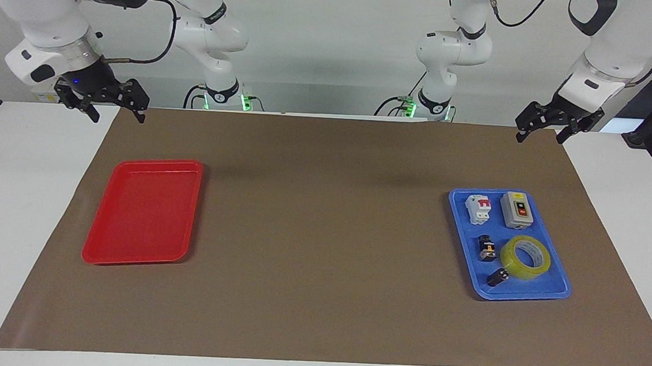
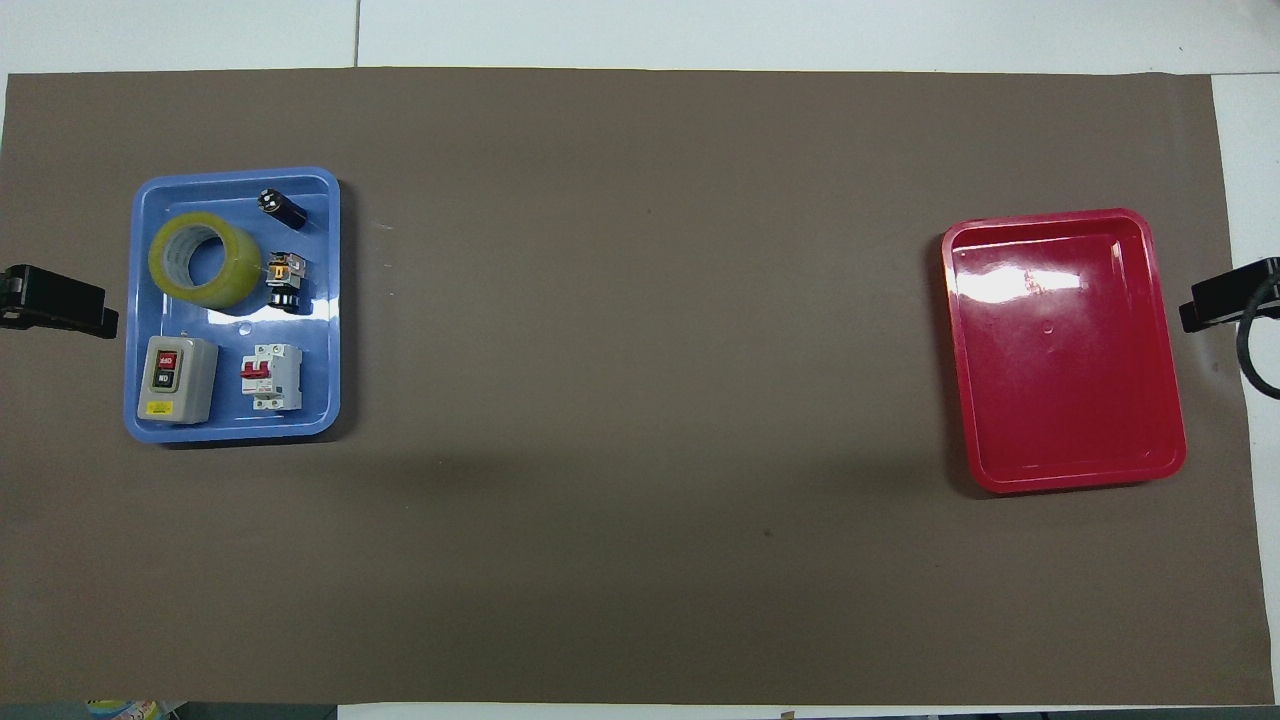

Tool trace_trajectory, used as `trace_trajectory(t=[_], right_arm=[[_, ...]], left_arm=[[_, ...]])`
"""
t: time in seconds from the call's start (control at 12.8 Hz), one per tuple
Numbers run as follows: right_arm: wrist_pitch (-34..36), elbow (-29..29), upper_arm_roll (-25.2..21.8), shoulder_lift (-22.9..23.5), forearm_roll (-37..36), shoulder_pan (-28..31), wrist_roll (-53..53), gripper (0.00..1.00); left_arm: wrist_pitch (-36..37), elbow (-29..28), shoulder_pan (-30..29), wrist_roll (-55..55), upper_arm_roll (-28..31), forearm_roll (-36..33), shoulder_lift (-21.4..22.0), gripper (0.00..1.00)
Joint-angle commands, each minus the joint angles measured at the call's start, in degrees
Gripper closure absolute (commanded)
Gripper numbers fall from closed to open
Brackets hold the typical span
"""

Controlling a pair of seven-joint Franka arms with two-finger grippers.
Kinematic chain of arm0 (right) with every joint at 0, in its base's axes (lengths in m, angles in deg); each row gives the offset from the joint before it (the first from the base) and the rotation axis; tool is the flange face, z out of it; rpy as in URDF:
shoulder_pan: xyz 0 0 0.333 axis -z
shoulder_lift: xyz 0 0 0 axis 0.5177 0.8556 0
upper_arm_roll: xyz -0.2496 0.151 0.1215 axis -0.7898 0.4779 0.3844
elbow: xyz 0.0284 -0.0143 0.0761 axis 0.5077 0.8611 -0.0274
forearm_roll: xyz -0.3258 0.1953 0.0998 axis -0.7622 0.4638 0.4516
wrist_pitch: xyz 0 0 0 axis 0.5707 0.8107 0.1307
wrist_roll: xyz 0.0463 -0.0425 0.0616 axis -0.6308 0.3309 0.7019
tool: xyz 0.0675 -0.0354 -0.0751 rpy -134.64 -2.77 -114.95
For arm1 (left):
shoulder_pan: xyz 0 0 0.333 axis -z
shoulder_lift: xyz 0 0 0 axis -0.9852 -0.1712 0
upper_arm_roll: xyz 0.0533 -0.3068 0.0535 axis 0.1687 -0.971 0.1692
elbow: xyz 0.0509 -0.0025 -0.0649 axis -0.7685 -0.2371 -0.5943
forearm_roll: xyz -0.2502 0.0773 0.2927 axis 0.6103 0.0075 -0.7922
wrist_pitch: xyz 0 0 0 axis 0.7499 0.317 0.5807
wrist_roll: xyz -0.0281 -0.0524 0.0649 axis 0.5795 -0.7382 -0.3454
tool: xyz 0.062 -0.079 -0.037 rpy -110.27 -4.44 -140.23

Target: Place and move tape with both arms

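The tape [image 1: 525, 257] lies flat in the blue tray [image 1: 554, 292] at the left arm's end of the table, in the part of the tray farther from the robots. Beside it in the tray lie two small black cylindrical parts [image 1: 487, 248]; nearer to the robots than the tape sit a grey push-button switch box [image 1: 516, 210] and a white circuit breaker [image 1: 479, 208]. The left gripper [image 1: 542, 133] hangs with fingers spread wide and empty, well apart from the tray. The right gripper [image 1: 116, 114], also wide and empty, hangs near the red tray [image 1: 94, 255].
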Motion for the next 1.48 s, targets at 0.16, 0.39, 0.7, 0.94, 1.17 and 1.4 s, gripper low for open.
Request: trace_trajectory(t=[0.16, 0.39, 0.7, 0.94, 1.17, 1.4], right_arm=[[-1.09, 0.93, 0.43, -0.43, 0.82, 0.86, 0.49, 0.0], [-1.09, 0.93, 0.43, -0.43, 0.91, 0.86, 0.4, 0.0], [-1.09, 0.84, 0.43, -0.43, 0.82, 0.86, 0.49, 0.0], [-1.09, 0.93, 0.43, -0.43, 0.91, 0.86, 0.49, 0.0], [-1.09, 0.93, 0.43, -0.43, 0.91, 0.86, 0.49, 0.0], [-1.09, 0.93, 0.43, -0.43, 0.82, 0.77, 0.49, 0.0]], left_arm=[[-0.06, -1.78, 0.19, 1.23, 0.38, 1.54, 1.32, 0.0], [-1.28, -1.87, -0.08, 1.32, 0.38, 1.54, 1.32, 0.0], [-1.82, -2.22, 0.54, 1.23, 0.38, 1.54, 1.32, 0.0], [-3.84, -2.4, 0.54, 1.23, 0.38, 1.54, 1.32, 0.0], [-3.05, -2.4, 0.54, 0.8, 0.38, 1.54, 1.41, 0.0], [-2.96, -2.4, 0.63, 0.71, 0.38, 1.54, 1.32, 0.0]])
